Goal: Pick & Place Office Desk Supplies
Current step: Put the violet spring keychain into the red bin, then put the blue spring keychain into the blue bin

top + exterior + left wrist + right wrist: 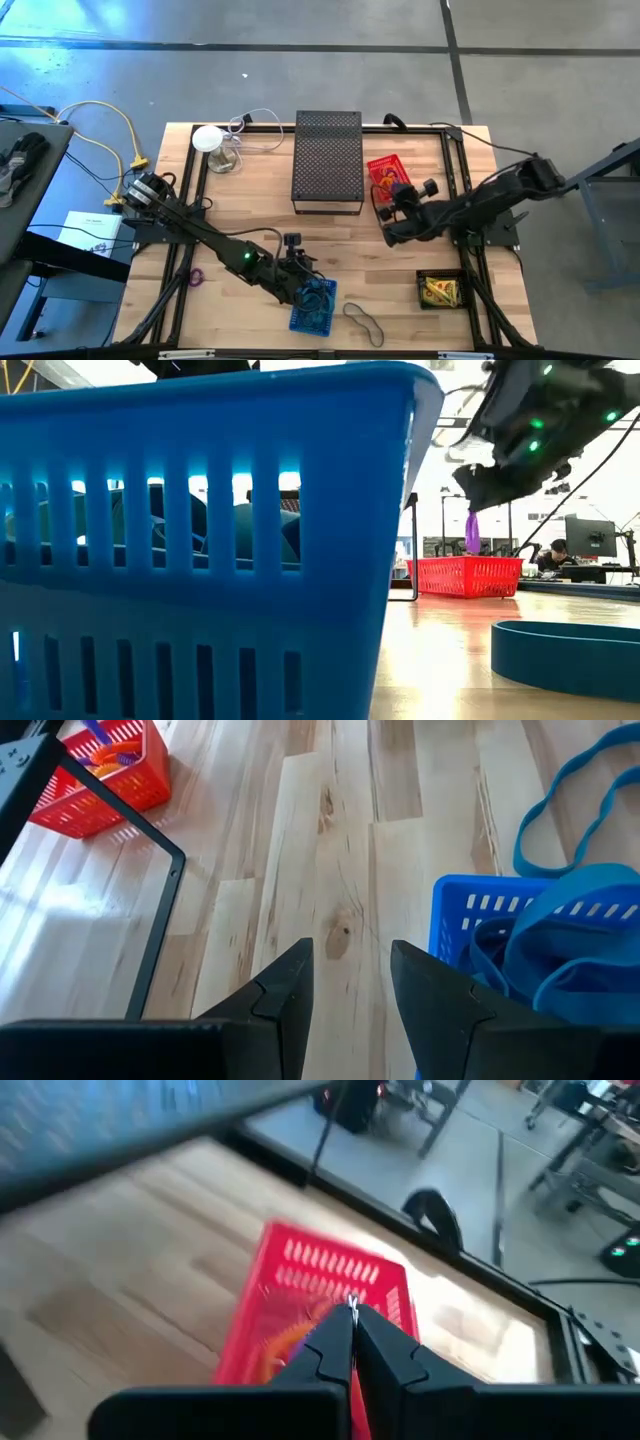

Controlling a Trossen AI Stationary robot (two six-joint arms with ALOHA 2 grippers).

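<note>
dangling purple band (pixel 472 532) from right pincer (pixel 478 495)

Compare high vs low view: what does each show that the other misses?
Only the high view: the black mesh box, the white round object, the yellow basket, and the left gripper beside the blue basket.

Only the low view: a purple band hanging from the right gripper's shut jaws, and a person at a desk behind.

Both: blue basket, red basket, right gripper.
</note>
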